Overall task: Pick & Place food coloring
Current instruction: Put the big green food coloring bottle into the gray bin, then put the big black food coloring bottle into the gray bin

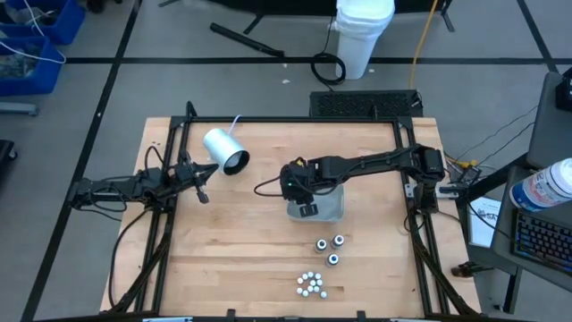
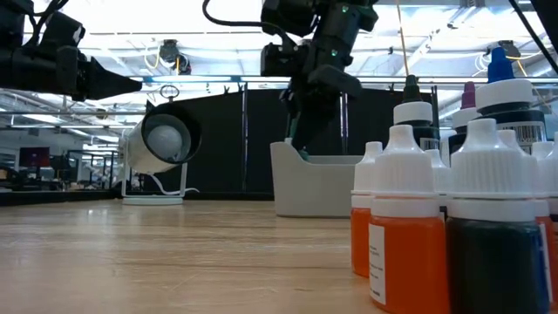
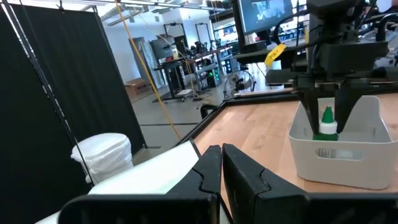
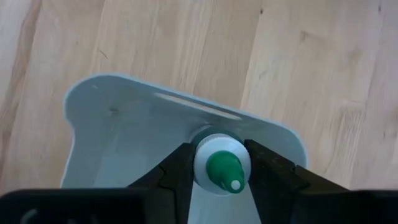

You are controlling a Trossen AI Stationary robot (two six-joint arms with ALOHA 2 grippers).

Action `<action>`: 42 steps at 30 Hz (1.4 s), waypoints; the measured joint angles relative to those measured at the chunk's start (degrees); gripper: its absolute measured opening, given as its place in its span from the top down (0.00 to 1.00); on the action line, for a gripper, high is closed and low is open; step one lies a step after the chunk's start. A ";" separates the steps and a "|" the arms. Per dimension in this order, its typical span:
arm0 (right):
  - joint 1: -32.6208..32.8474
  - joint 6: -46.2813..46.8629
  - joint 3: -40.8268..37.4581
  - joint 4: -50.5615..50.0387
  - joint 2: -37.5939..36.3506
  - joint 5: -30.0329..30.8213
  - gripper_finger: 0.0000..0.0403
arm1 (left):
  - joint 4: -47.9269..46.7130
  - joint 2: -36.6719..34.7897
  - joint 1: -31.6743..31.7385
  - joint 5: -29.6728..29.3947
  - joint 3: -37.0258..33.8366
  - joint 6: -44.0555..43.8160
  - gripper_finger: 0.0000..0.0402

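**Right gripper clamped on a green-tipped bottle over the tray**

You have the right gripper (image 4: 217,171) pointing down into the grey tray (image 1: 329,211), its two fingers closed on a food coloring bottle (image 4: 222,163) with a white collar and a green dropper tip. In the left wrist view the same bottle (image 3: 327,122) stands upright between the fingers, inside the tray's walls; whether its base touches the tray floor you cannot tell.

Around it: the white cylinder (image 1: 225,149) sits tilted on a white stand near the table's far left corner, dark mouth turned toward the tray, well apart from it. Your left gripper (image 1: 202,194) waits at the left edge of the table, just beside the cylinder, fingers together and holding nothing. The remaining bottles sit on the near side of the tray: three dark-bodied ones (image 1: 330,248) close together, and nearer the table's front edge a tight cluster of small white-capped ones (image 1: 310,283). Nothing lies between the tray and these groups. Beyond the table's far edge a white bucket (image 1: 363,34) stands on the floor.

What you cannot read well: from above, the right arm's wrist covers most of the tray and hides the held bottle entirely. In the low view, orange and dark bottles (image 2: 403,235) crowd the right foreground, cut off by the edge, and block the right end of the tray (image 2: 316,183); the held bottle is hidden behind the tray wall there.
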 joint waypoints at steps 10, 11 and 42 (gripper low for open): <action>-0.04 0.05 -0.30 0.99 -2.68 0.59 0.61 | 0.04 0.01 -0.01 0.00 0.00 -0.02 0.94; -0.02 0.21 -0.29 1.06 -3.30 1.43 0.60 | 0.05 0.02 0.00 0.00 0.00 -0.02 0.94; 32.13 28.60 -15.51 -7.01 -42.83 12.80 0.52 | 0.13 0.00 0.00 -0.02 -0.02 2.42 0.94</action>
